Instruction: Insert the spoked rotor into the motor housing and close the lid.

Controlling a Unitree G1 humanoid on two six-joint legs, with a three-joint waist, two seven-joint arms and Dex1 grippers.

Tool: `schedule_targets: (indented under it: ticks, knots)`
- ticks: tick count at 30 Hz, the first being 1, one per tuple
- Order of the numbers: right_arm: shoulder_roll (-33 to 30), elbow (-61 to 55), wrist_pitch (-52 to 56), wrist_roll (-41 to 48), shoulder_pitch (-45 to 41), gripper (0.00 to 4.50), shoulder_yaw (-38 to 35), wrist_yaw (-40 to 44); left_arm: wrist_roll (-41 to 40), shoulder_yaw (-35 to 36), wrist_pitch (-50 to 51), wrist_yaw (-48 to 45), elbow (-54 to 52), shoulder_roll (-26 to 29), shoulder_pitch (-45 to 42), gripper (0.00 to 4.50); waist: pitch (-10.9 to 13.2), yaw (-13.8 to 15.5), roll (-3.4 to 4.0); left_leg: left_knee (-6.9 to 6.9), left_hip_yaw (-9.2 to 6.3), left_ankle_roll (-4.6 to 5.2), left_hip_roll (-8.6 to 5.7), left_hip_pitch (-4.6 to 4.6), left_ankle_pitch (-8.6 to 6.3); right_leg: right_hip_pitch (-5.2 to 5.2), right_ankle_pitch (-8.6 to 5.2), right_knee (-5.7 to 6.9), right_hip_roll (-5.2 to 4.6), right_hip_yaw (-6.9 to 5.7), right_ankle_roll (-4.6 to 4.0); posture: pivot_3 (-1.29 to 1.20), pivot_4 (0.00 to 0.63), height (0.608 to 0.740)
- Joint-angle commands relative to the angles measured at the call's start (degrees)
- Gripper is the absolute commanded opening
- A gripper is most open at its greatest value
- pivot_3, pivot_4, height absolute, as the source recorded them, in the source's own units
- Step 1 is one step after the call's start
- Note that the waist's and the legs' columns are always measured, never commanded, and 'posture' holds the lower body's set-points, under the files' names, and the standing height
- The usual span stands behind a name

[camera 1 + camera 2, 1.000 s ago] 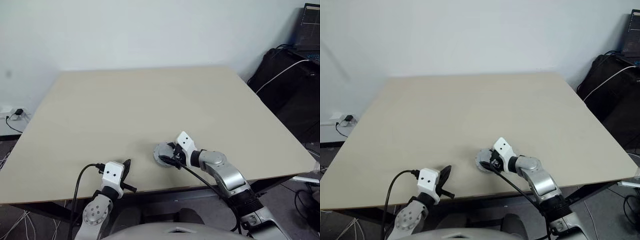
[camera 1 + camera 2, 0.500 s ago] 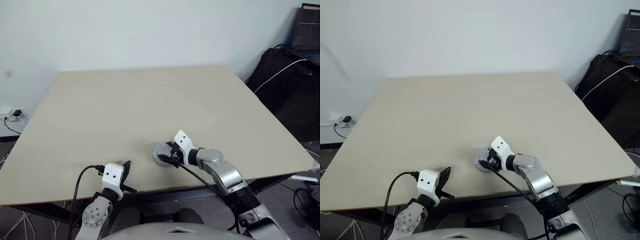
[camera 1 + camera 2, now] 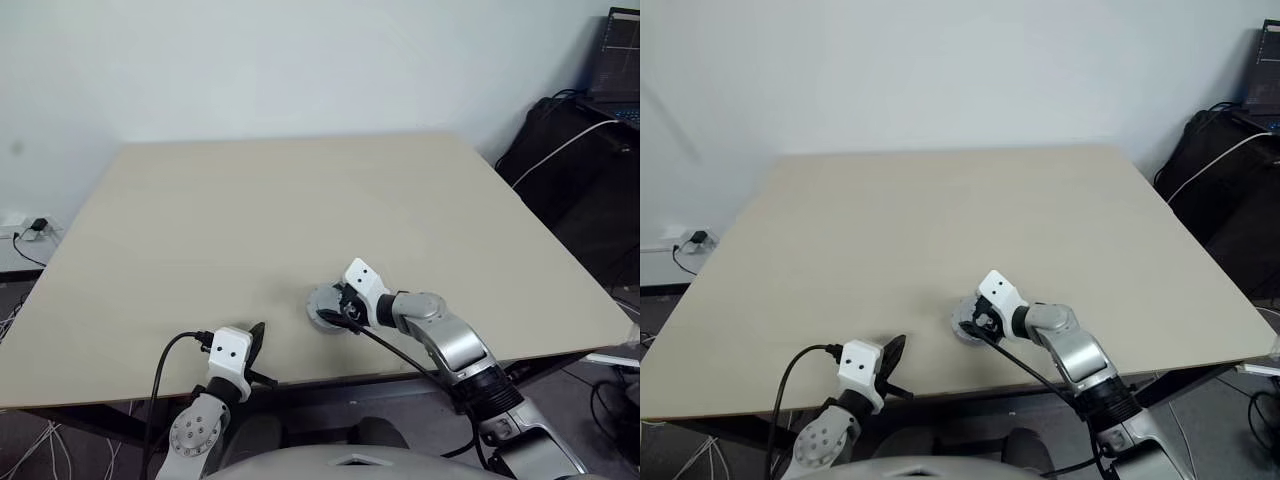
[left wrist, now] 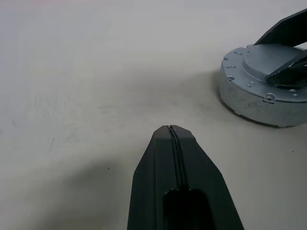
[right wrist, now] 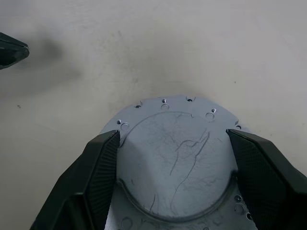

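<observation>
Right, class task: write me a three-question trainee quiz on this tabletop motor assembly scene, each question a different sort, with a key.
1. True or false: the smooth silver round metal lid is seated on the assembly, on the beige table.
2. Multiple choice: the right gripper has its fingers
A. pressed shut beside the lid
B. spread to either side of the lid's raised centre
C. lifted high above the table
3. Fill in: the left gripper has its black fingers ____ and holds nothing.

Key: 1 true; 2 B; 3 shut.
</observation>
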Motion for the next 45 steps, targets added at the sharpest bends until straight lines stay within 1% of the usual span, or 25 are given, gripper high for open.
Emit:
schedule_targets:
  ticks: [1, 5, 9, 14, 19, 21, 25, 28, 32, 39, 45]
  knots:
    - [-0.6, -0.7, 3.3, 0.9, 0.9, 3.23, 0.5, 1.1, 0.1, -0.5, 1.5, 0.4, -5.4, -0.2, -0.3, 0.00, 0.0, 0.0, 0.00, -0.01, 0.00, 0.01, 0.00, -0.01, -0.01, 0.00, -0.01, -0.01, 0.00, 0.00, 0.00, 0.00, 0.000, 0.740]
    - [-0.4, -0.6, 4.2, 0.2, 1.2, 3.23, 0.2, -0.5, 0.1, -0.4, 3.8, 0.4, -8.3, 0.3, -0.7, 0.00, 0.0, 0.0, 0.01, -0.01, 0.00, 0.03, -0.02, -0.01, -0.03, 0.00, -0.01, -0.04, -0.01, 0.00, 0.00, 0.00, 0.000, 0.740]
    - [0.1, -0.2, 3.2, -0.3, 1.8, 3.23, 0.3, -1.7, 0.9, 1.3, 5.2, 0.9, -9.6, 1.2, -5.3, 0.00, 0.0, 0.1, 0.01, 0.00, 0.00, 0.00, -0.01, -0.01, -0.04, 0.00, -0.01, 0.00, 0.01, -0.02, 0.00, 0.00, 0.000, 0.740]
    - [0.9, 1.7, -0.5, -2.9, 2.4, 3.23, 1.5, -4.8, 1.7, 2.2, 4.5, -0.3, -5.9, 2.8, -12.3, 0.00, -0.1, -0.2, -0.01, 0.00, -0.01, 0.01, 0.00, 0.17, -0.01, 0.20, 0.00, 0.00, 0.13, -0.03, 0.01, 0.00, 0.000, 0.740]
    - [0.6, 2.2, -0.9, -3.9, 2.6, 3.23, 3.1, -4.8, 1.0, 2.0, 6.0, -2.9, -0.9, 3.9, -19.3, 0.00, -0.1, -0.4, -0.06, 0.01, -0.01, 0.00, 0.00, 0.44, -0.01, 0.48, -0.02, -0.02, 0.14, -0.03, 0.07, 0.00, 0.000, 0.740]
    - [0.4, 1.9, -0.6, -3.8, 2.6, 3.23, 3.1, -4.4, -1.0, 2.2, 7.4, -5.5, 2.2, 4.0, -23.3, 0.00, -0.2, -0.3, -0.08, 0.03, -0.03, -0.02, 0.02, 0.48, 0.01, 0.52, -0.10, -0.01, 0.18, -0.03, 0.26, 0.00, 0.000, 0.740]
    - [0.2, 2.0, -0.6, -3.7, 2.4, 3.23, 3.0, -4.3, -3.5, 1.9, 8.4, -11.0, 6.9, 5.0, -27.8, 0.00, -0.2, -0.3, -0.01, 0.03, -0.05, 0.00, 0.03, 0.50, 0.08, 0.55, -0.05, 0.00, 0.21, -0.03, 0.25, 0.00, 0.000, 0.740]
    - [0.1, 1.5, -0.2, -3.5, 2.4, 3.23, 2.9, -4.1, -8.2, 1.3, 11.8, -19.8, 12.2, 6.2, -32.2, 0.00, -0.2, -0.4, -0.02, 0.02, -0.05, 0.04, 0.02, 0.50, 0.10, 0.53, 0.07, -0.01, 0.25, -0.02, 0.03, 0.00, 0.000, 0.740]
    - [0.3, 0.3, 0.3, -3.3, 2.7, 3.23, 2.9, -4.1, -11.0, 1.2, 16.0, -26.4, 18.3, 7.1, -36.6, 0.00, -0.2, -0.4, -0.04, 0.03, -0.05, 0.06, 0.01, 0.50, 0.11, 0.54, 0.06, -0.03, 0.27, -0.01, 0.04, 0.00, 0.000, 0.740]
    - [0.3, -0.7, 0.7, -3.2, 3.5, 3.23, 2.9, -4.5, -12.4, 0.4, 19.3, -32.9, 24.3, 6.4, -41.1, 0.00, -0.2, -0.4, -0.11, 0.02, -0.07, 0.06, 0.01, 0.48, 0.10, 0.54, 0.05, -0.05, 0.29, 0.01, 0.05, 0.00, 0.000, 0.740]
    - [0.5, -1.0, 0.9, -3.2, 4.0, 3.23, 3.0, -4.9, -13.2, -1.5, 23.5, -36.7, 24.4, 5.6, -42.4, 0.00, -0.2, -0.3, -0.13, 0.02, -0.09, 0.07, 0.02, 0.46, 0.09, 0.54, 0.05, -0.09, 0.28, 0.02, 0.05, 0.00, 0.000, 0.740]
